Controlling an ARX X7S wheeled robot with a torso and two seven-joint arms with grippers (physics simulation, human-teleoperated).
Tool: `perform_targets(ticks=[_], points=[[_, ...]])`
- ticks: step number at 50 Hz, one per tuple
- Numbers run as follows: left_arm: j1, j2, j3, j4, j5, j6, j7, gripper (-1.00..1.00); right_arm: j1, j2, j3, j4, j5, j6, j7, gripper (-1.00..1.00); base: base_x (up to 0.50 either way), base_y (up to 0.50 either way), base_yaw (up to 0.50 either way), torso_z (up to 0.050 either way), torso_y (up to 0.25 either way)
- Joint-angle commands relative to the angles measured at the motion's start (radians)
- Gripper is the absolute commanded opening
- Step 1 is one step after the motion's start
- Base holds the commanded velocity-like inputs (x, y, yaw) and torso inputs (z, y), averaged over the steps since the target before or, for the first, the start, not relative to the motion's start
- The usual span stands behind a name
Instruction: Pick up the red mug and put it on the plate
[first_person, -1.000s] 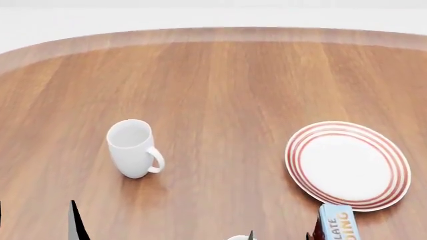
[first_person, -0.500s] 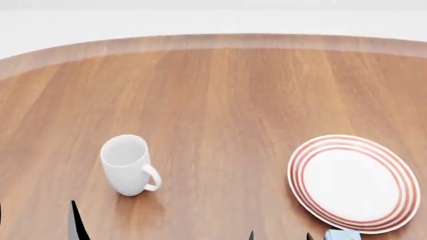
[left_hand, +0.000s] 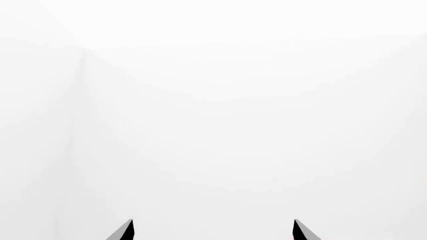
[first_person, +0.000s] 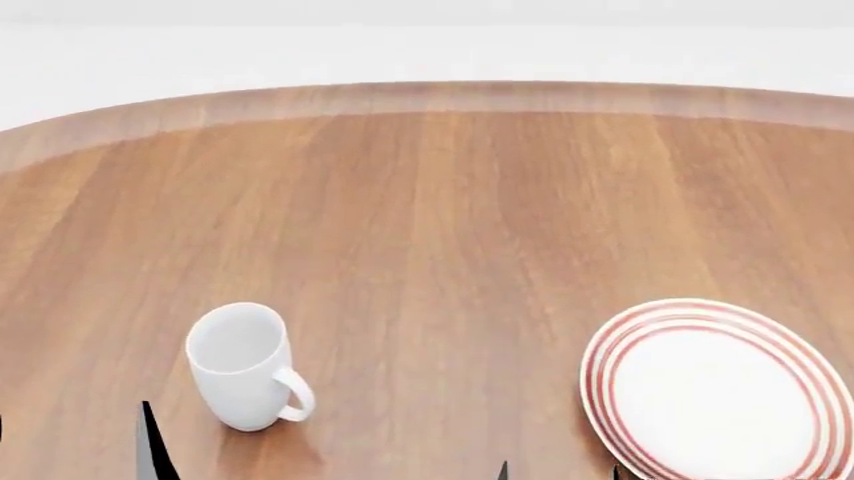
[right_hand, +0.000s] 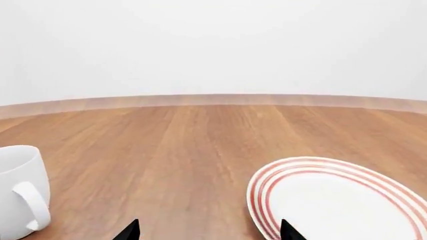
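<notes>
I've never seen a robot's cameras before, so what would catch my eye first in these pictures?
Probably the plate, white with red rings, lying on the wooden table at the head view's lower right. Next, the plain white mug standing upright at the lower left, well apart from the plate. No red mug shows in any view, and the left wrist camera sees only blank white.

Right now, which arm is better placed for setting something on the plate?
Probably the right. The plate lies just ahead of the open right gripper, while the left gripper faces only blank white, with no table in sight. The red mug is not in view.
</notes>
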Motion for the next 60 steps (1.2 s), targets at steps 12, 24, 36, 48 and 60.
perform_targets(ticks=[12, 24, 36, 48, 60], points=[[-0.002, -0.004, 0.008, -0.002, -0.002, 0.003, -0.009, 1.0, 0.003, 0.006, -0.013, 0.0, 0.001, 0.012, 0.009, 1.0, 0.11, 0.0, 0.0, 0.0, 0.0], [-0.002, -0.006, 0.01, 0.0, -0.003, 0.001, -0.016, 1.0, -0.01, 0.026, -0.032, -0.034, -0.012, 0.008, 0.002, 1.0, 0.0, 0.0, 0.0, 0.0, 0.0], [-0.003, -0.01, 0.018, 0.002, -0.012, -0.004, -0.013, 1.0, -0.109, 0.112, -0.031, -0.301, -0.006, 0.108, 0.04, 1.0, 0.0, 0.0, 0.0, 0.0, 0.0], [-0.005, -0.013, 0.025, 0.001, -0.015, -0.002, -0.013, 1.0, -0.295, 0.225, 0.018, -0.546, 0.004, 0.101, 0.076, 1.0, 0.0, 0.0, 0.0, 0.0, 0.0], [-0.007, -0.015, 0.029, -0.003, -0.015, 0.005, -0.017, 1.0, -0.529, 0.294, 0.033, -0.681, -0.065, -0.027, 0.1, 1.0, 0.0, 0.0, 0.0, 0.0, 0.0]])
